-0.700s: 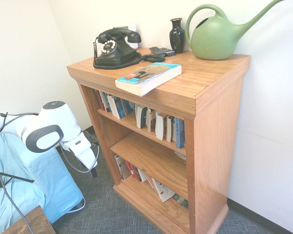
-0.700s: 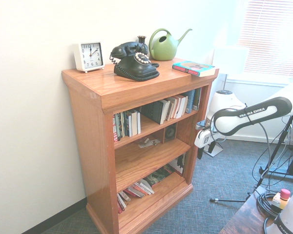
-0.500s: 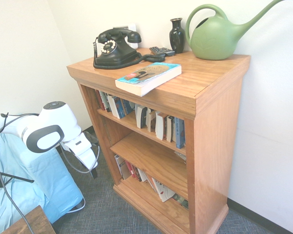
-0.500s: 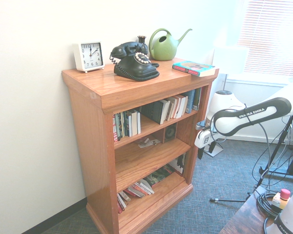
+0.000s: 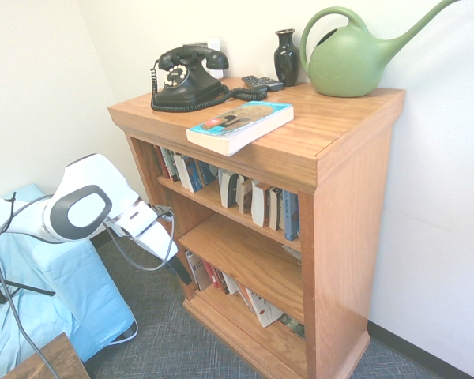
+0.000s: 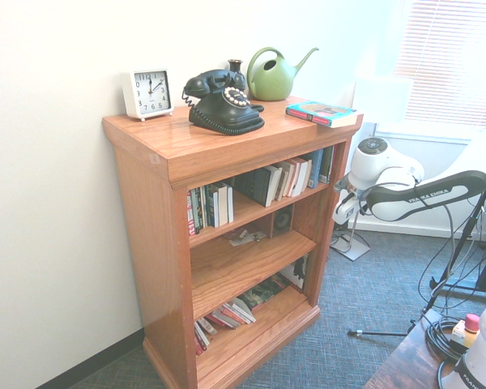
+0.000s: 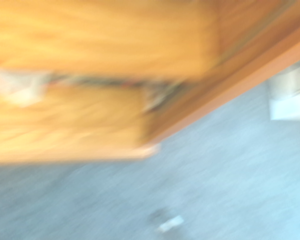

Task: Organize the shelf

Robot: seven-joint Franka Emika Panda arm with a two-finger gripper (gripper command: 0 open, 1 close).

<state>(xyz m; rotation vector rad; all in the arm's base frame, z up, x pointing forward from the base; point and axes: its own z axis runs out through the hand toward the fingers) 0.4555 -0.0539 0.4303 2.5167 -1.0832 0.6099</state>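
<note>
Gripper (image 5: pixel 176 268), fingers spread w/ nothing held, sits near shelf (image 5: pixel 344 197) side panel; risk: clips panel edge or knocks leaning books (image 5: pixel 221 278).

Since the earlier pictures the arm has swung toward the shelf (image 5: pixel 332 181). In the first exterior view the hand (image 5: pixel 176 270) has moved toward three o'clock and tilted, its dark tip now at the shelf's front edge by the lower tiers. In the second exterior view the wrist has risen toward twelve o'clock beside the shelf's side panel, hiding the hand there.
</note>
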